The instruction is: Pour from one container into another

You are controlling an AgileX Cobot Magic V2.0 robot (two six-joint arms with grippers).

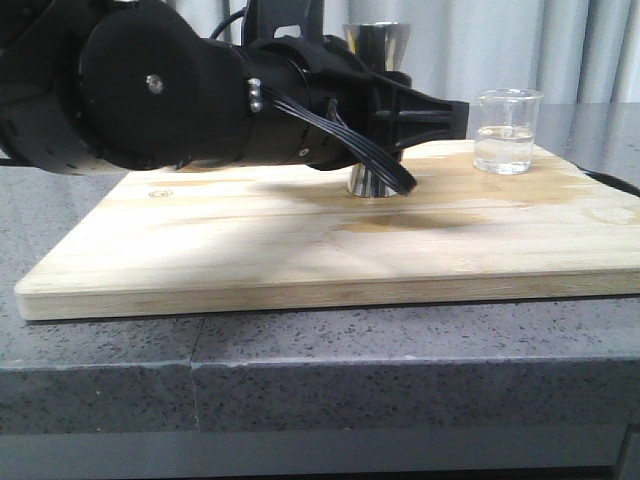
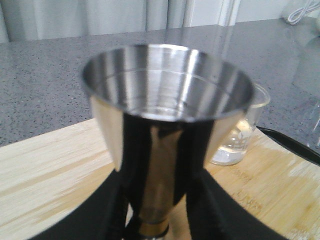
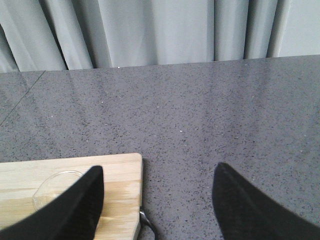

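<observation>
Jaws of my left gripper stand on both sides of the steel jigger, low at its narrow waist with the gold band; they look closed on it, but I cannot see the contact itself. My right gripper has its jaws wide apart with nothing between them, above the right edge of the wooden board.

On the board, which lies on the desk, the jigger stands upright near the far edge, about the middle. The glass beaker stands apart from it at the far right corner and holds a little clear liquid.

I judge the risks so: the jigger is tall with a small foot, so a sideways push from my left jaws may tip it. The beaker is smooth glass, so it can slip if my right jaws close off centre. My left arm is big and close, and it may also block the pouring path.
</observation>
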